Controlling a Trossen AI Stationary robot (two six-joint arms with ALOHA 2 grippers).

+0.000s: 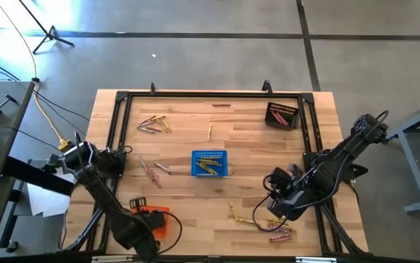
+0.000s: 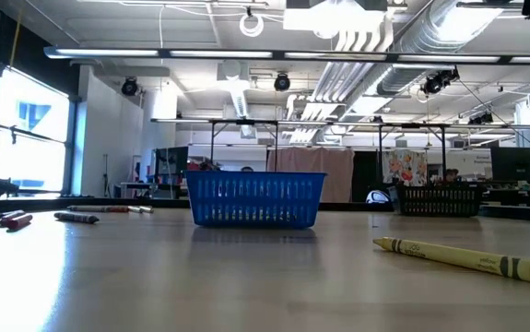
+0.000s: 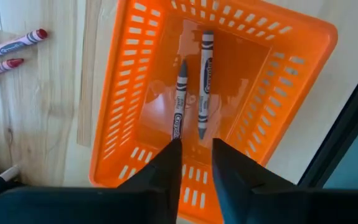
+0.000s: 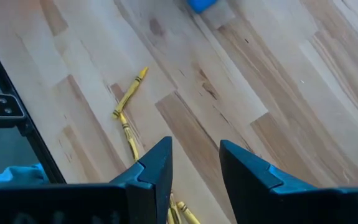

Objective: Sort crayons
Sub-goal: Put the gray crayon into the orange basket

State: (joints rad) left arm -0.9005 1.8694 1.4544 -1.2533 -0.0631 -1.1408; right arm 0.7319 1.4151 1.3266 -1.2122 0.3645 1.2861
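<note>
The left arm covers most of the orange basket (image 1: 155, 219) from above. The dark basket (image 1: 281, 115) holds things too small to tell. A yellow crayon (image 2: 472, 258) runs off the low view's edge. More yellow crayons (image 4: 180, 213) hide behind the right gripper (image 4: 194, 163).

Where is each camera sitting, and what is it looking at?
High view: above the table, looking straight down; both arms show, with the blue basket between them.
Low view: at tabletop height, looking level across the table into the room; no arm shows.
Left wrist view: on the left arm, looking down past the open left gripper into the orange basket holding two grey crayons.
Right wrist view: on the right arm, over yellow crayons, past the open right gripper.
Shared: high and low views both show the blue basket.
</note>
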